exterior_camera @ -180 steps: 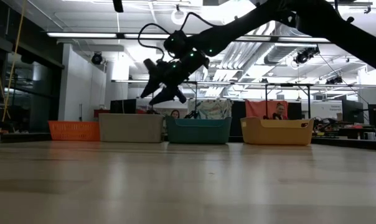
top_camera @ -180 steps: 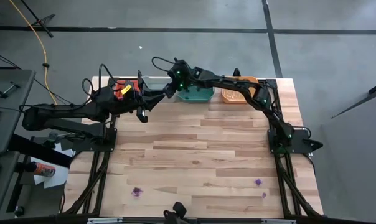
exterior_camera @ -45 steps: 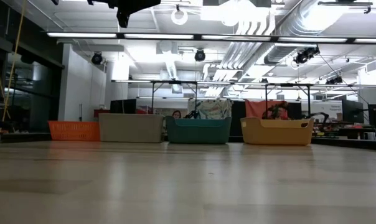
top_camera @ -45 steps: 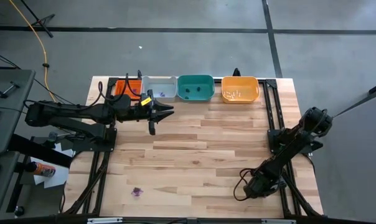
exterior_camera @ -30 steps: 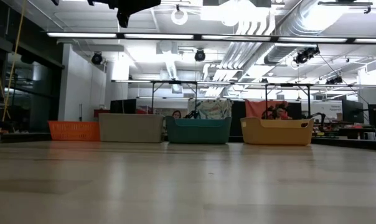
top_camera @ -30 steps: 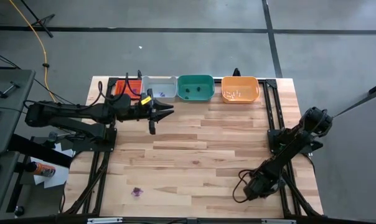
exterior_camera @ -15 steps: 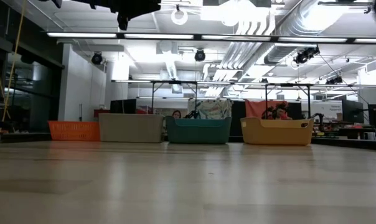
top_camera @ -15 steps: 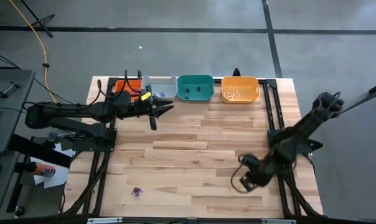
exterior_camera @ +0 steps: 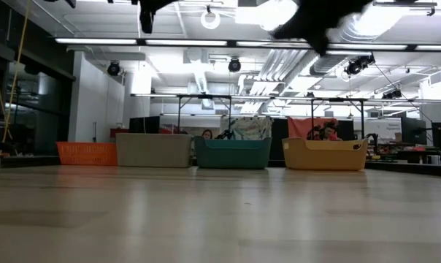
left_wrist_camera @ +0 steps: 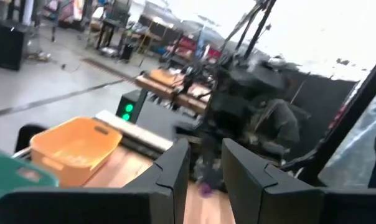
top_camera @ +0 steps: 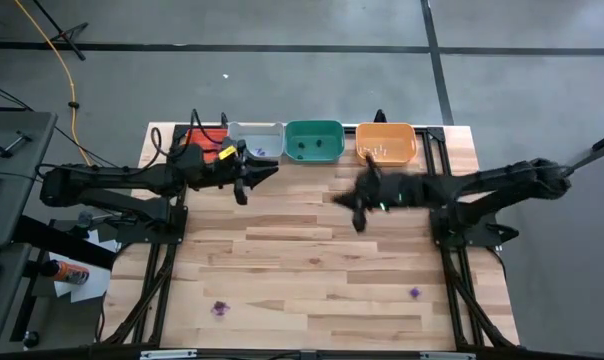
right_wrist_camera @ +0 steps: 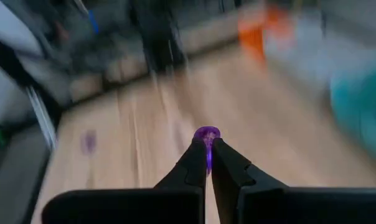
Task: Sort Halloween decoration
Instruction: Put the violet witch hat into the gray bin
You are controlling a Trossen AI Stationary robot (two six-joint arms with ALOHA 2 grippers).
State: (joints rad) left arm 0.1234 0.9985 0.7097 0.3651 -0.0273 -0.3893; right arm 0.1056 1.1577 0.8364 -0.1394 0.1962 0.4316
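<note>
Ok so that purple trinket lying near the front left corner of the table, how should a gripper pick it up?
The purple trinket lies alone on bare table, with nothing beside it. Coming straight down from above, fingers either side of its middle, looks best. Its exact shape is too small to tell, so no side is clearly better.

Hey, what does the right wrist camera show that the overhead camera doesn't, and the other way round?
Only the right wrist view shows the right gripper with its fingers shut on a purple trinket.

Only the high view shows all four trays in a row: the red tray, grey tray, green tray and orange tray. It also shows the left gripper in front of the grey tray, and two loose purple trinkets near the table's front edge.

Both show the wooden table.
</note>
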